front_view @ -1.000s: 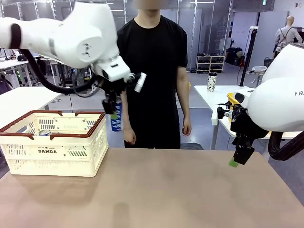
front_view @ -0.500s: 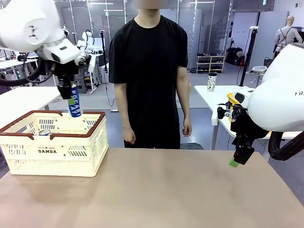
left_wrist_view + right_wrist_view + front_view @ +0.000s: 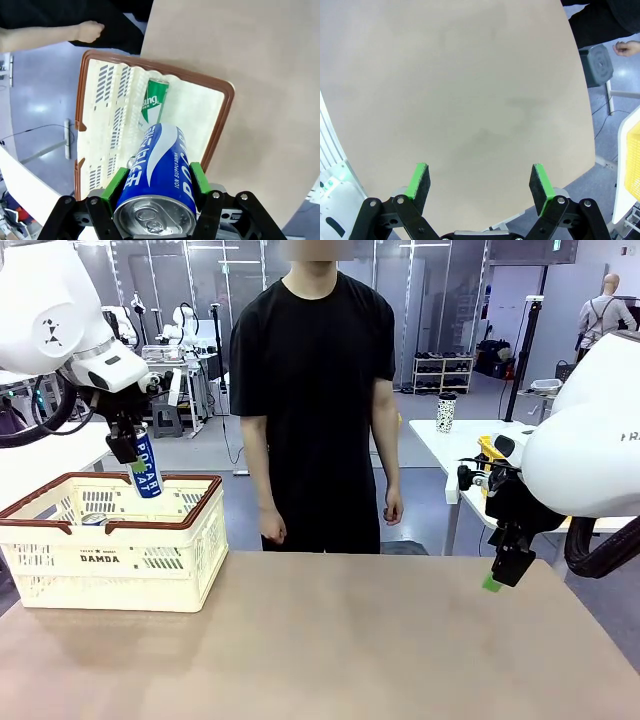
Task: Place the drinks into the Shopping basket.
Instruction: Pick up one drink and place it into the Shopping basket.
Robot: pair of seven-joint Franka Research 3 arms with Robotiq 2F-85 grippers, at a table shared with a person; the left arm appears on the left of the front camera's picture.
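Note:
A slim blue-and-white drink can point(image 3: 146, 468) point(image 3: 160, 170) hangs tilted just above the Shopping basket point(image 3: 120, 570), with my left gripper point(image 3: 132, 455) point(image 3: 157, 180) shut on it between its green pads. Looking down from the left wrist, the cream basket point(image 3: 215, 115) lies open below the can, and a green can point(image 3: 152, 100) lies on its floor. A silver can top point(image 3: 93, 519) shows inside the basket from the front. My right gripper point(image 3: 497, 575) point(image 3: 479, 185) hangs open over the table's right side, holding nothing.
A person in black stands at the far side, hands point(image 3: 272, 530) down at the sides. The tan table point(image 3: 350, 640) stretches bare between basket and right gripper. Behind, a white side table carries a speckled cup point(image 3: 445, 412) and a yellow object point(image 3: 489, 452).
My left arm has swung left with the blue can, from beside the basket's right end to above its inside. The right arm has not moved.

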